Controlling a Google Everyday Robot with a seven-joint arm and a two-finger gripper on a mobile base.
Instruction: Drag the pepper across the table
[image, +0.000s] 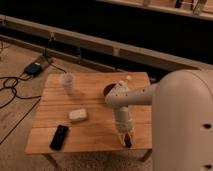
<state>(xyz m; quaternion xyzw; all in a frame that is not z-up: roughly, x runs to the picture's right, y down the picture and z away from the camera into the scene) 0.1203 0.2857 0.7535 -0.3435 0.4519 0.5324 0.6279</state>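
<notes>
The light-wood table (90, 102) with a plank-striped top fills the middle of the camera view. My white arm reaches from the right down to the table's front right part. My gripper (126, 138) points down near the front edge. A small dark red-brown pepper (128, 141) shows at its tip, against the table top. Most of the pepper shows between the gripper's fingers.
A flat black phone (59, 136) lies at the front left. A pale whitish block (77, 115) lies left of centre. A clear plastic cup (67, 82) stands at the back left. A dark round thing (109, 90) sits behind the arm. Cables and a box (34, 68) lie on the floor, left.
</notes>
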